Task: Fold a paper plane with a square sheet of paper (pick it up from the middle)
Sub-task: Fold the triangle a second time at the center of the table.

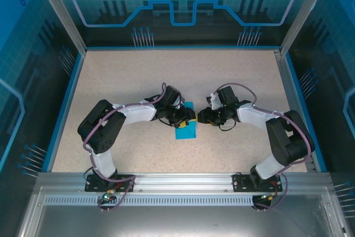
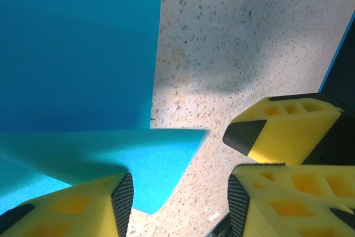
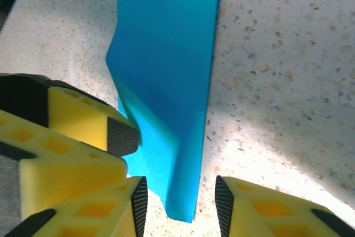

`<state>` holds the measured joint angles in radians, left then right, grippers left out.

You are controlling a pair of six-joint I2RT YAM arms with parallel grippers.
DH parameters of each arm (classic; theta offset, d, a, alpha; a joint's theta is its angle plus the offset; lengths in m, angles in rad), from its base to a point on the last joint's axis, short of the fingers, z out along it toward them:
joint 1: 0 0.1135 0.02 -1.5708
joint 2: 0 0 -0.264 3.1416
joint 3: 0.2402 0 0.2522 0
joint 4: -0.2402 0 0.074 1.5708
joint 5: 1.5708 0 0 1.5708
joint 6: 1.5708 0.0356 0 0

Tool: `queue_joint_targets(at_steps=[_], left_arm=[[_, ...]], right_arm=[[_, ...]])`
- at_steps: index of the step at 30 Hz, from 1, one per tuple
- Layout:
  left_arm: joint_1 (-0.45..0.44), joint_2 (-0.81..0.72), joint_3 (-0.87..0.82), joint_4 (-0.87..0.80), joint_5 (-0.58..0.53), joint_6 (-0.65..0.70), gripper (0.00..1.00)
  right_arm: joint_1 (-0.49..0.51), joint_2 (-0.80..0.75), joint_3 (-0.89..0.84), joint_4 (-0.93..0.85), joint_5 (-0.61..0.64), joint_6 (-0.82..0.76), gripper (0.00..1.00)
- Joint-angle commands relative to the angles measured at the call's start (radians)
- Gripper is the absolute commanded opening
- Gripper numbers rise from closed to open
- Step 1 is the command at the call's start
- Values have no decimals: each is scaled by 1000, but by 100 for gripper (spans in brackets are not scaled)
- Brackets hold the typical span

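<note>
Top view: left gripper (image 1: 187, 116) sits mid-table (image 1: 122, 81), nose pointing to 3 o'clock, tips over the paper (image 1: 184, 131). Paper is teal and lies at table centre. Most of it shows at 6 o'clock of the left tips, with a small bit at 12 o'clock of them. Right gripper (image 1: 204, 117) is just at 3 o'clock of the paper, pointing to 9 o'clock, nearly tip to tip with the left.

Left wrist: left gripper (image 2: 180, 201) has its jaws apart, nothing pinched, a paper corner and bare table between the pads. Paper (image 2: 77, 54) lies flat across 9 to 12 o'clock, its straight edge running 12 to 6. It is partly folded: a flap (image 2: 155, 154) lifts off it low in the view, point aimed at 3 o'clock. The flap's lower corner is just beside the 9 o'clock pad; can't tell if they touch. One right-gripper finger (image 2: 283, 131) is at 3 o'clock, clear of the flap.

Right wrist: right gripper (image 3: 181, 201) also has its jaws apart. Paper (image 3: 166, 43) runs as a narrow band from 12 o'clock down to 6, its tip ending between the pads with a gap on each side, so it isn't clamped. The band's 9 o'clock edge is creased and raised. A left-gripper finger (image 3: 77, 112) is at 9 o'clock, pad right beside that edge; can't tell if it touches.
</note>
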<state>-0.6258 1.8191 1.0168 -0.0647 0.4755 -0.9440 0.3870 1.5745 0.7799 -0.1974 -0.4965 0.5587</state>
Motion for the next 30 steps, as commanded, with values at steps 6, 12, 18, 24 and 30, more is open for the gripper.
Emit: queue_joint_targets(at_steps=[6,12,18,24,30], left_arm=[[-6,16,29,13,-25,-9,52],[-6,7,17,3,-41,-9,40],[-6,2,12,-5,-49,-7,31],[-6,0,13,-13,-51,-1,27],[-6,-13,18,-20,-41,15,23]], right_arm=[[9,6,-9,42,-37,-26,42],[30,54,35,41,-43,-26,34],[38,96,62,61,-54,-13,28],[38,119,74,72,-47,4,17],[41,152,94,47,-37,-26,9]])
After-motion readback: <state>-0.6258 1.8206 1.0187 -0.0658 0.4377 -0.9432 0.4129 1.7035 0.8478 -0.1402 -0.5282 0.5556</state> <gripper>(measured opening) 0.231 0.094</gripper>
